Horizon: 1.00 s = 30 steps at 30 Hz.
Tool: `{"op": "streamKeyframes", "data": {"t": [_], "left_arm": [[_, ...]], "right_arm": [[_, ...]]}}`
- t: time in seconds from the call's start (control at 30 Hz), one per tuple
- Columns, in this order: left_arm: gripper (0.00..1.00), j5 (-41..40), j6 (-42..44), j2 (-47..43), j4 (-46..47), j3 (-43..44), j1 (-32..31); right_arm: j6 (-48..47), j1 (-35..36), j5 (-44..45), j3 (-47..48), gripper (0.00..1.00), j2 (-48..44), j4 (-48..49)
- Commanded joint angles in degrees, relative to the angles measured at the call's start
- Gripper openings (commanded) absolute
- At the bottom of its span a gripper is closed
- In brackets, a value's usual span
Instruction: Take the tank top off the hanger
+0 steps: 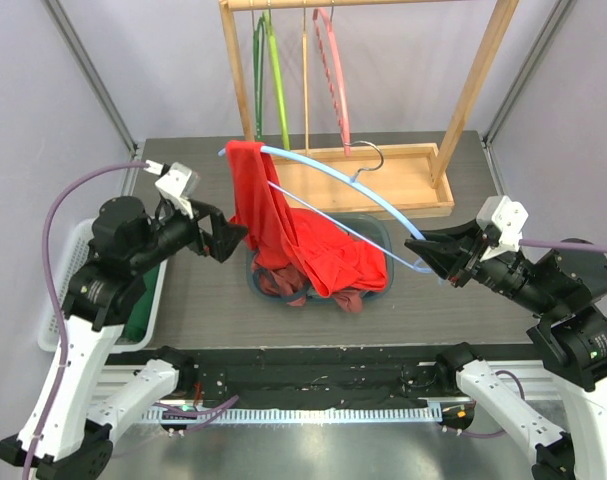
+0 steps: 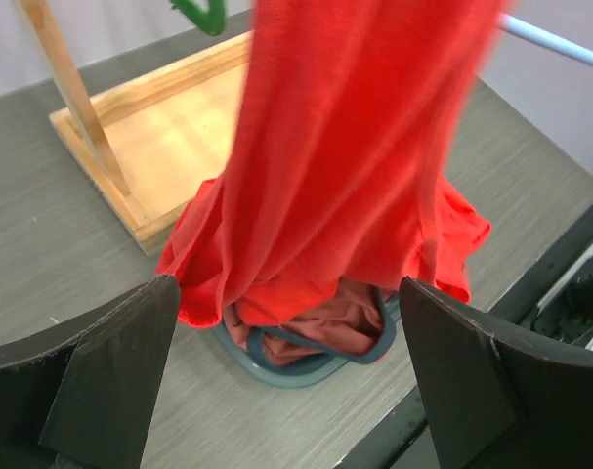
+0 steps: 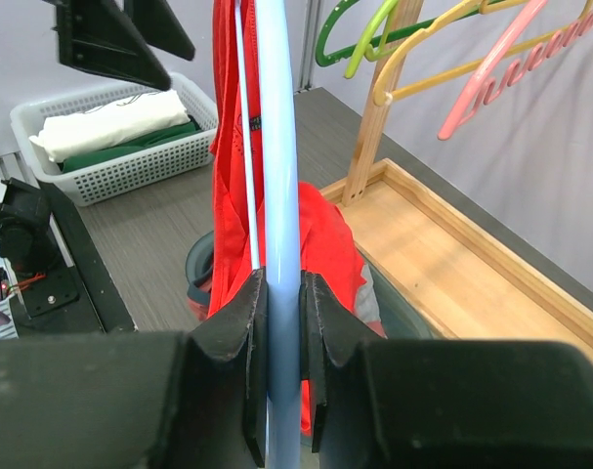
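Observation:
The red tank top (image 1: 268,215) hangs from the far left end of a light blue hanger (image 1: 353,190), and its lower part lies piled in a teal basin (image 1: 385,238). My right gripper (image 1: 426,252) is shut on the hanger's right end. In the right wrist view its fingers (image 3: 283,332) clamp the blue hanger (image 3: 276,147), with the tank top (image 3: 228,156) draped beyond. My left gripper (image 1: 235,242) stands wide open just left of the hanging cloth, holding nothing. The left wrist view shows the tank top (image 2: 355,147) ahead of that gripper (image 2: 291,381).
A dark red garment (image 1: 283,285) also lies in the basin (image 2: 276,369). Behind stands a wooden rack (image 1: 383,175) with green, yellow and pink hangers (image 1: 333,70). A white basket (image 1: 58,300) with folded clothes sits at the left table edge.

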Motion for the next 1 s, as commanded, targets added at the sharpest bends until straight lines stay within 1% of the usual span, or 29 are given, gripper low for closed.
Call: {"op": "streamKeyframes", "data": {"t": [0.0,0.2,0.27,0.3,0.33,0.37,0.4,0.63,0.77,0.83,0.97], "left_arm": [[1.00,-4.54,-8.69,1.78,10.45,0.39,0.45],[1.00,-1.03,-11.69,3.98,14.94,1.36,0.54],[0.85,0.11,-12.48,4.25,15.99,1.27,0.71],[0.72,0.64,-12.83,4.25,16.43,1.27,0.80],[0.46,1.08,-13.53,4.34,16.70,1.01,0.89],[0.39,1.26,-13.97,4.25,17.40,0.83,1.15],[0.36,1.61,-14.15,4.25,17.84,0.57,1.24],[0.46,3.19,-13.88,3.99,21.27,-1.89,1.94],[0.48,5.38,-14.15,3.72,22.85,-2.77,2.12],[0.54,6.27,-13.28,3.46,23.12,-3.39,2.29],[0.53,6.44,-10.99,2.84,23.38,-4.62,2.29]], "right_arm": [[1.51,0.13,-0.68,2.53,0.01,-0.63,6.15],[1.25,0.13,-0.76,2.19,0.01,-1.16,5.53],[1.42,0.13,-0.94,1.92,0.01,-1.16,5.62],[1.60,0.13,-1.03,1.75,0.01,-1.16,5.88],[1.60,0.13,-1.03,1.57,0.01,-1.25,5.97],[1.69,0.13,-1.12,1.66,0.01,-1.25,6.05],[1.77,0.04,-1.12,1.48,0.01,-1.34,6.14],[2.21,0.13,-1.91,1.48,0.01,-1.43,6.41],[2.30,0.13,-1.91,1.48,0.01,-1.69,6.23],[2.39,0.13,-2.00,1.74,0.01,-1.60,6.32],[2.74,0.13,-2.44,1.83,0.01,-1.69,6.41]]}}
